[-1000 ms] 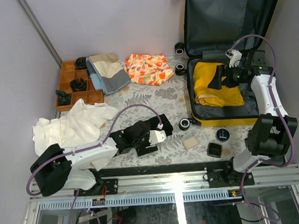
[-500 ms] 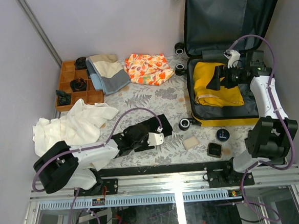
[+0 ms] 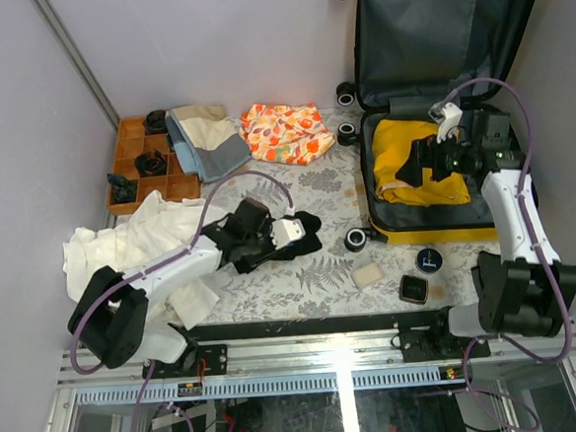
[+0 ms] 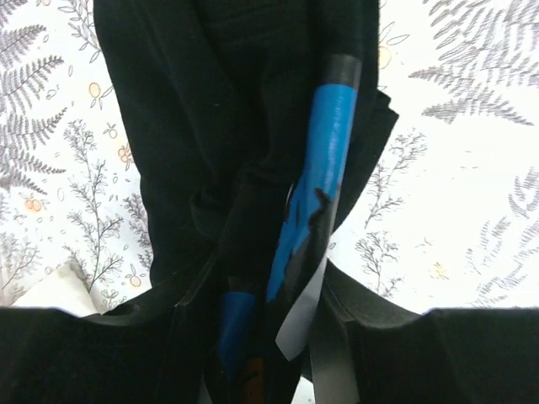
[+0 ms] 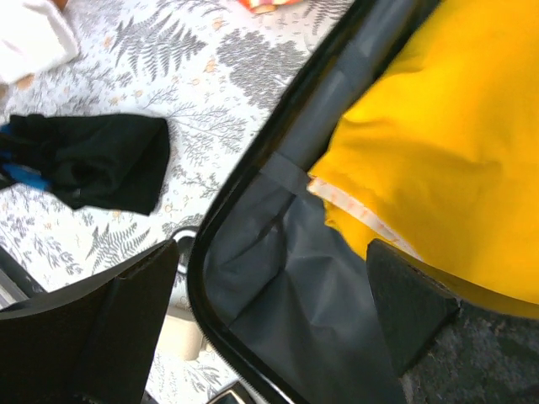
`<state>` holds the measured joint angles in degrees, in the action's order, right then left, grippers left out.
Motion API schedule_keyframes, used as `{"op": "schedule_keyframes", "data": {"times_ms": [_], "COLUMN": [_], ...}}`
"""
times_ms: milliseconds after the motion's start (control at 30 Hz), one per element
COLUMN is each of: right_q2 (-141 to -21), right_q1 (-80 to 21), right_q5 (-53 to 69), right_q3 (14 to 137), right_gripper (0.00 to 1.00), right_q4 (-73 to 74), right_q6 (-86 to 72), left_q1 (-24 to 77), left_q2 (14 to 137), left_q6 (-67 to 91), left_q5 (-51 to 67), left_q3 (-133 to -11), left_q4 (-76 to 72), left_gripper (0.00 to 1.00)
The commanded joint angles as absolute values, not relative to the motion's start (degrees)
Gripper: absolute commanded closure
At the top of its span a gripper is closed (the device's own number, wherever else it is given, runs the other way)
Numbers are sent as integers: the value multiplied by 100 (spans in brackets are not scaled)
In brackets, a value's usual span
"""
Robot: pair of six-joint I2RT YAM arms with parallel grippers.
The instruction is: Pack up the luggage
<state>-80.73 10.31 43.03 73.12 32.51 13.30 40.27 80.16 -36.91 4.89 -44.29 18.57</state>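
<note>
The luggage (image 3: 374, 205) lies open at the right, its lid (image 3: 443, 27) raised at the back. A yellow garment (image 3: 414, 173) lies in its dark-lined lower half. My right gripper (image 3: 415, 165) hovers open over that half, near the luggage's left rim (image 5: 244, 168); between its fingers (image 5: 93, 328) show the rim, grey lining and the yellow garment (image 5: 455, 143). My left gripper (image 3: 288, 246) is shut on a black garment (image 3: 310, 224) in the middle of the table. In the left wrist view its black fingers (image 4: 324, 168) pinch a bunched fold of that black garment (image 4: 194, 126).
An orange compartment tray (image 3: 124, 129) with dark items stands at back left, beside a blue and beige folded cloth (image 3: 203, 138) and a floral cloth (image 3: 284, 132). A white cloth (image 3: 137, 246) lies at the left. A beige pad (image 3: 369, 275), a round tin (image 3: 429, 261) and a small black case (image 3: 413, 287) lie near the front.
My left gripper has closed on the black garment and drawn it away from the near edge, toward the table's middle. My right gripper has turned slightly over the luggage, still open.
</note>
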Motion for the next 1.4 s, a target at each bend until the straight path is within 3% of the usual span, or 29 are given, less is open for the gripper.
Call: {"op": "schedule_keyframes", "data": {"times_ms": [0,100,300,633,767,1033,1200,1267,1367], "right_q2": [-7101,-6442,-5779,-5904,-6102,-6155,-6148,-6131,-6134], "right_q1": [492,-20,-1381,-3445,-3664,-3665,-3665,-3665,-3665], "right_q5": [4688,4862,4745,3725,3513,3188,3063,2970,2817], "right_q3": [6496,5758,5328,5110,5073,5032,5036,5058,5124], "right_gripper": [0,1,0,0,1,0,1,1,1], "right_q4": [2084,1415,1458,1054,895,988,1217,1289,1408], "right_q6": [1806,2227,3169,3492,3390,3219,3250,3260,3227], "left_q1": [3696,3468,2995,2892,2887,2905,2958,2977,2975], "left_q2": [8171,8415,8840,8951,8739,7575,7208,7199,7251], "left_q6": [-3730,-3827,-3626,-2748,-2970,-4336,-5371,-5471,-5359], "left_q5": [1999,2552,3341,4134,3534,1438,1240,1302,1492], "left_q3": [-5188,-5846,-7158,-7598,-7193,-5201,-4152,-4024,-4051], "left_q4": [3252,4046,5277,5498,5117,2272,1326,1451,1972], "left_gripper": [100,100,100,100,100,100,64,40,24]}}
